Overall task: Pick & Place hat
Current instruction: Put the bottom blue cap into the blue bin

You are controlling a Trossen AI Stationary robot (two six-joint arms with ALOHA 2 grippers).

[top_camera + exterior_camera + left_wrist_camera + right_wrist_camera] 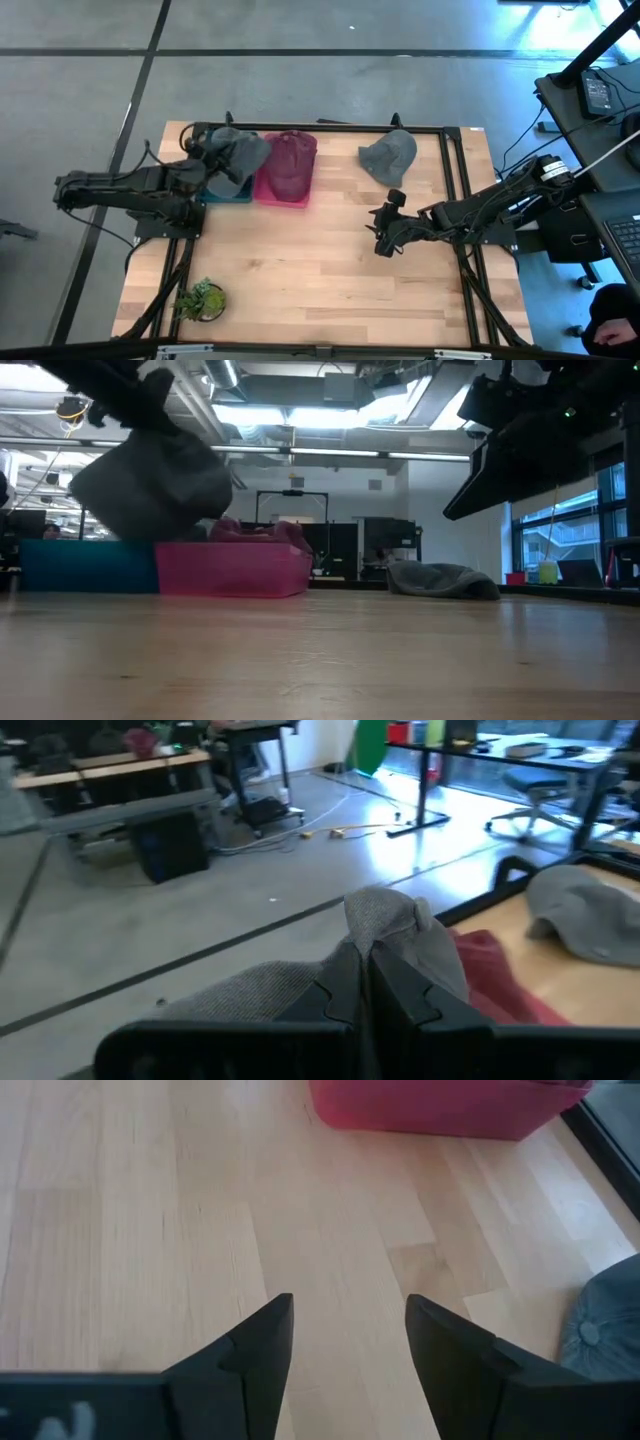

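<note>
Soft grey fabric hat (240, 155) dangles above the teal bin (228, 192), pinched tight in the left gripper (366, 982). Beside it, the pink bin (285, 195) holds a maroon hat (290, 160). Right gripper (350, 1330) hovers spread apart over bare wood, near another grey hat (388, 156).

I hold one grey hat (240, 155) bunched above my teal bin (228, 193) — a maroon hat (288, 165) fills the pink bin (282, 198); another grey hat (390, 156) lies flat.

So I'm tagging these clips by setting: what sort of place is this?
Most likely a robotics lab or open workshop floor, not a home: a wooden table on a framed rig, exposed ceiling ducts and strip lights, and desks with equipment on a taped concrete floor.
</note>
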